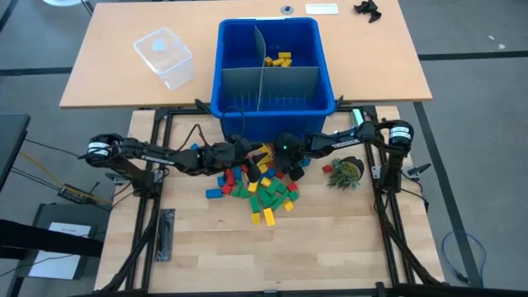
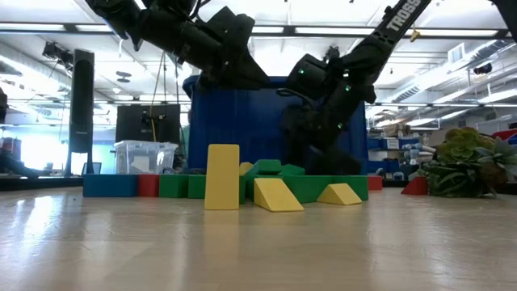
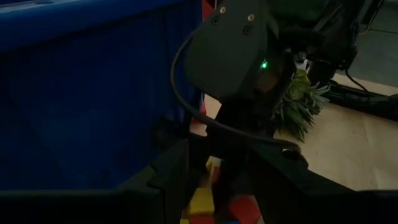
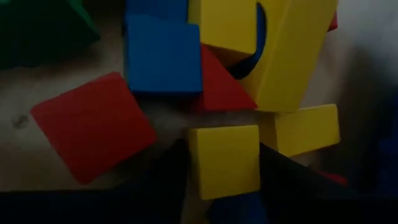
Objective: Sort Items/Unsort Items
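One square yellow block (image 4: pixel 224 160) between right gripper (image 4: pixel 222 163) fingers (image 4: pixel 283 177) — smooth-faced

A loose heap of small red, yellow, green and blue blocks (image 1: pixel 262 188) lies on the desk just in front of the blue bin. One yellow brick (image 2: pixel 223 177) stands upright beside two yellow wedges (image 2: pixel 278 195). A few yellow blocks (image 1: pixel 280 58) lie inside the bin's back right compartment.

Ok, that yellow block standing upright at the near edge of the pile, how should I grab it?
Take the upright yellow block near its top, coming straight down with the gripper, fingers on its two broad flat faces. It stands tall above the green blocks beside it, so its upper half is free; a side approach would hit its neighbours.
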Motion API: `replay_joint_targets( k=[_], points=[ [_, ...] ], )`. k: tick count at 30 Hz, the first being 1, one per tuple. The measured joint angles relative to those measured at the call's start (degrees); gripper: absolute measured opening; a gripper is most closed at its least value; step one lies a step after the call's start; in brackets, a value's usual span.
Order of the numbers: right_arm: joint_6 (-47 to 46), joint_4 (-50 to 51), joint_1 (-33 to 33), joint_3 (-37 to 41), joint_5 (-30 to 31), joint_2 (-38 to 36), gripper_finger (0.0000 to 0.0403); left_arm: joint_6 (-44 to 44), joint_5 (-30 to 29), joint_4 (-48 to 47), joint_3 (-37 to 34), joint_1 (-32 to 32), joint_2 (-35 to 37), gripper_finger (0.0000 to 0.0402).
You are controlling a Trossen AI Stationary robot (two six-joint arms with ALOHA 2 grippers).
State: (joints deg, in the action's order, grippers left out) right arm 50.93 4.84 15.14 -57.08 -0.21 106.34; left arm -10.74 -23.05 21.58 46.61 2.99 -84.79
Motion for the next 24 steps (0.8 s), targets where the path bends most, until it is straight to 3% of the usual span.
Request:
replay_joint_targets(
  k=[2, 9, 19, 24],
  points=[
    [-0.18, -0.05, -0.03, -0.04, 0.06, -0.02, 0.0133, 0.00, -0.01, 0.04, 0.00, 0.01, 0.00, 0.0168],
    [-5.61, 2.96, -2.82, 0.40, 8.14, -3.26, 0.0131, 0.00, -0.02, 0.00, 0.00, 0.00, 0.00, 0.0168],
    [-17.56, 8.75, -9.75, 0.31, 11.88, -22.45, 0.0131, 0.00, -0.02, -0.02, 0.00, 0.00, 0.00, 0.0168],
    [-19.83, 2.26, -8.81, 0.28, 18.00, -32.97, 0.0131, 0.00, -0.02, -0.01, 0.00, 0.00, 0.00, 0.0168]
  ],
)
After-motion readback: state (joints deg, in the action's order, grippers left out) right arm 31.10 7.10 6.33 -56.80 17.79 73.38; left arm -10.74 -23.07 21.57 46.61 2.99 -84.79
